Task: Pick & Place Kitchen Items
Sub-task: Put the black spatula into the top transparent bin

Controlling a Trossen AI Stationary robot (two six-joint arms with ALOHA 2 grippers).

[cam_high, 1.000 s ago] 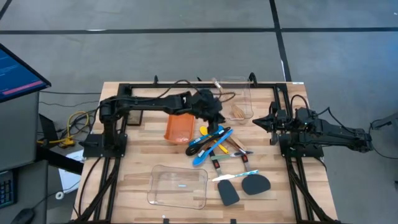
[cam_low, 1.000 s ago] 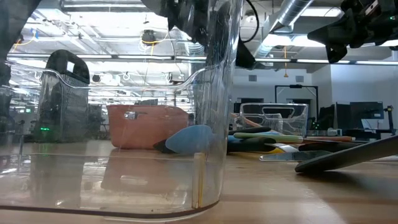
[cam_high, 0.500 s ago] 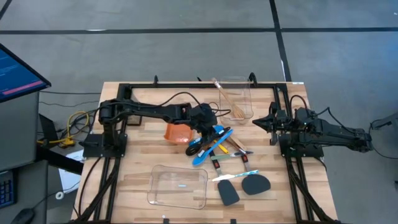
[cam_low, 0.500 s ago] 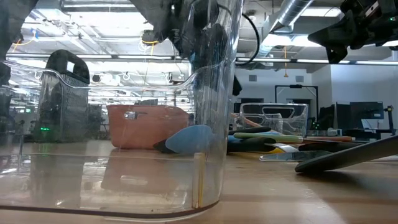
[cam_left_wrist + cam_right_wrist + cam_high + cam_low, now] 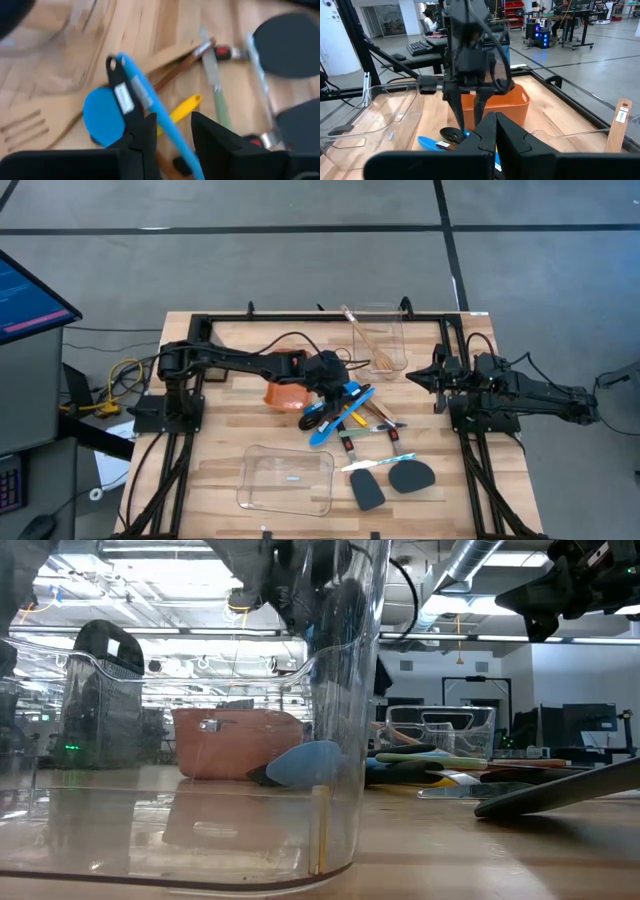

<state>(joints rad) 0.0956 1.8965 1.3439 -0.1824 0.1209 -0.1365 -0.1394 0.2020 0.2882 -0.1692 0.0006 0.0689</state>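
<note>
While most kitchen items [image 5: 352, 412] lie heaped at the centre of the high view, the sorting looks barely begun.
Left pincer [image 5: 172, 122], fingers parted and empty, hangs over the blue spoon [image 5: 105, 111] and yellow spoon [image 5: 182, 107] beside the orange bin [image 5: 286, 393]. Only a wooden utensil [image 5: 365, 337] rests in the clear container [image 5: 388, 340] at top centre; the lower container [image 5: 288, 480] seems nearly empty. Two black spatulas [image 5: 393, 480] lie at lower right of the desk [image 5: 225, 450]. Right pincer [image 5: 495, 132], fingers together with nothing between them, waits at the right edge.

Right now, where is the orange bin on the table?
In the high view the orange bin sits left of the table's centre, under the left arm, with the pile of kitchen items just to its right.
</note>
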